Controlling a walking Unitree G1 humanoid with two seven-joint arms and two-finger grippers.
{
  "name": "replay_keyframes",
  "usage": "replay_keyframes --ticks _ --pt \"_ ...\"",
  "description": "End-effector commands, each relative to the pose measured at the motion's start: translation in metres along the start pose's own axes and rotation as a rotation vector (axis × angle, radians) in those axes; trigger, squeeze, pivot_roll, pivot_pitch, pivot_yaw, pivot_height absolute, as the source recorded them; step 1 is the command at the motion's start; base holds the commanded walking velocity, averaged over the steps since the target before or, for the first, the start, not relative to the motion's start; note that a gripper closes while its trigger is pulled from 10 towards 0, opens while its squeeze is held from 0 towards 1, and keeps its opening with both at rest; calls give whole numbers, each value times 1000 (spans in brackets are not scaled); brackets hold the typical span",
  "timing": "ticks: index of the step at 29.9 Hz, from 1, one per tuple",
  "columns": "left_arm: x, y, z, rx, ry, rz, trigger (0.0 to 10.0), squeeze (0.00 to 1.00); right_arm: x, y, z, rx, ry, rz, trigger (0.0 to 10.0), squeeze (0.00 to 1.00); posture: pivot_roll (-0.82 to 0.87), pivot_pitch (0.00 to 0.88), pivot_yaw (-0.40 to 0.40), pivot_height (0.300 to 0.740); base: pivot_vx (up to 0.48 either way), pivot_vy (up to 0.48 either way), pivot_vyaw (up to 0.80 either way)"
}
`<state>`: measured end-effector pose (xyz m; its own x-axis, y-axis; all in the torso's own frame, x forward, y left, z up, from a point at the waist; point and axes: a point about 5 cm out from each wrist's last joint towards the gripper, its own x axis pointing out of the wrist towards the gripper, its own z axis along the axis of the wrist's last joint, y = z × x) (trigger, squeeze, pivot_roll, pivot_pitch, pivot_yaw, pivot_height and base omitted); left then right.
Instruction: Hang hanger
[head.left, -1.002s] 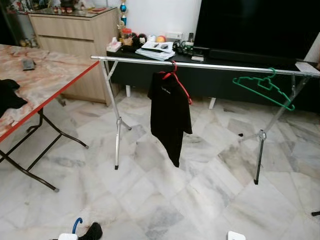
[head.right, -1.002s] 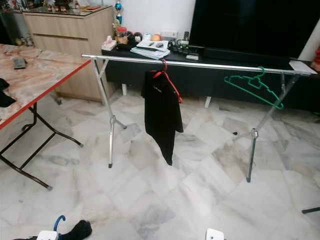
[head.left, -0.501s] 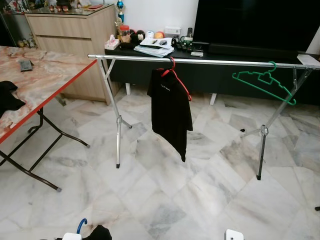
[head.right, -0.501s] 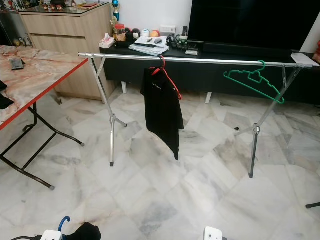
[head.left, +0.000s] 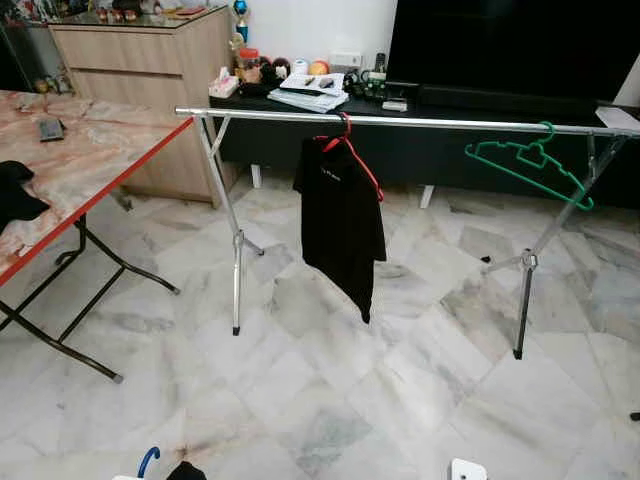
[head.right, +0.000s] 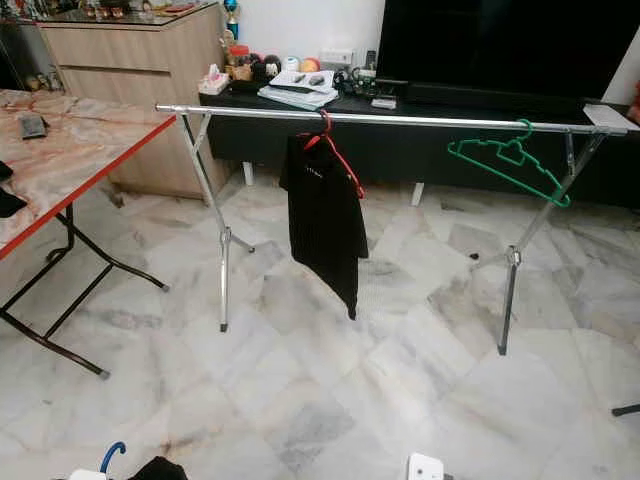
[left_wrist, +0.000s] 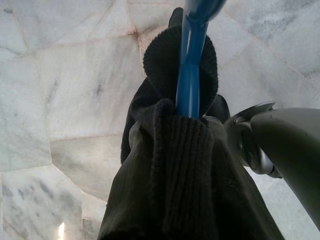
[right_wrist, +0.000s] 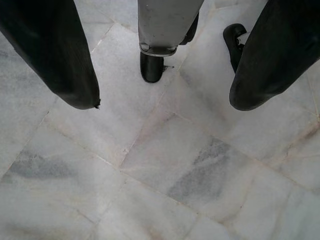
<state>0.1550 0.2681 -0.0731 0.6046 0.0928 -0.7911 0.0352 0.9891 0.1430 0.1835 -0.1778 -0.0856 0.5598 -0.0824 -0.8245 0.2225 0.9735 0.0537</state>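
Note:
A blue hanger with a black knit garment draped over it is in my left gripper, low above the floor; the cloth hides most of the fingers. Its blue hook pokes up at the bottom left of the eye views. Ahead stands a silver clothes rail. On it hang a red hanger with a black shirt and a bare green hanger. My right gripper hangs open over the marble floor, holding nothing.
A folding table with a red edge stands on the left, with dark cloth on it. Behind the rail are a low black TV console with clutter and a wooden cabinet. The rail's legs splay onto the floor.
The camera has barely moved. The blue hook and black cloth sit lower at the bottom edge. The black shirt has swung slightly.

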Motion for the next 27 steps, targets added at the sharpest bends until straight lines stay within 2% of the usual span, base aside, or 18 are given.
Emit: replay_keyframes --ticks 1,5,9,11,27 --pt "-2 4 -5 2 11 9 10000 0 0 0 -1 -10 2 1 10000 0 47 51 15 740 0 0 0" --pt "3 -8 4 9 -2 -4 10000 0 0 0 -2 -10 4 1 10000 0 48 38 16 740 0 0 0" --pt "5 -12 6 13 -6 -9 10000 0 0 0 -3 -14 11 5 10000 0 50 28 18 740 0 0 0" --pt "5 -13 6 14 -6 -11 10000 0 0 0 -3 -38 16 8 10000 0 50 24 17 740 0 0 0" --pt "5 -13 6 14 -6 -11 10000 0 0 0 -3 -38 16 8 10000 0 50 24 17 740 0 0 0"
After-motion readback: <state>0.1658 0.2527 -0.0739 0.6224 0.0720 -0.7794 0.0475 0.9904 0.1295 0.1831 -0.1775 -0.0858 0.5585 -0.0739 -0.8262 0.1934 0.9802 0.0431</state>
